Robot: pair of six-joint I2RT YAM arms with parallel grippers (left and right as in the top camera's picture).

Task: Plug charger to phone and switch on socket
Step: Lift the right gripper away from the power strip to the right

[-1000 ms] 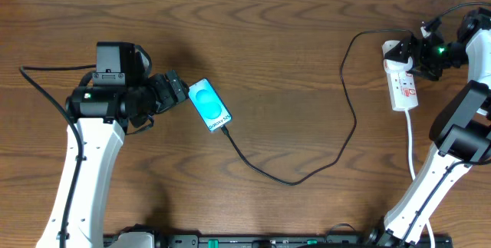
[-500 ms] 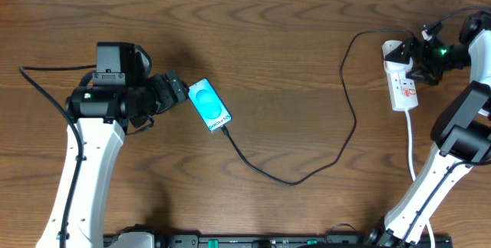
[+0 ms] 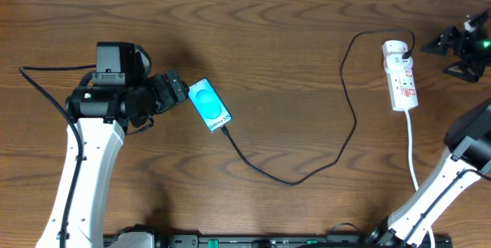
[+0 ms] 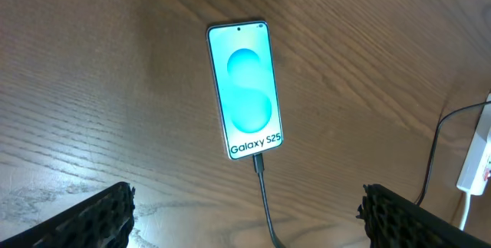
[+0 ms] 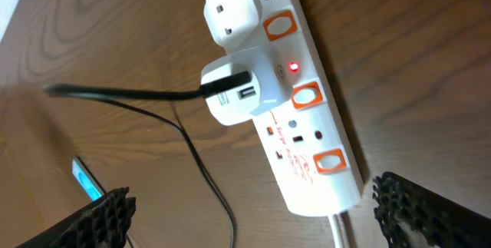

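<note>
- The phone [image 3: 209, 104] lay lit, screen up, just beside the left gripper [image 3: 176, 88], whose jaws stood wide and empty.
- The charger [image 3: 307, 173] ran from the phone's lower end to the socket [image 3: 401, 77], where a red light [image 5: 293, 67] glowed.
- The right gripper [image 3: 451, 54] hung wide open and empty, apart from the socket.

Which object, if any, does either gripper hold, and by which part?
Nothing is held. The left gripper is open near the phone; the right gripper is open, apart from the socket.
</note>
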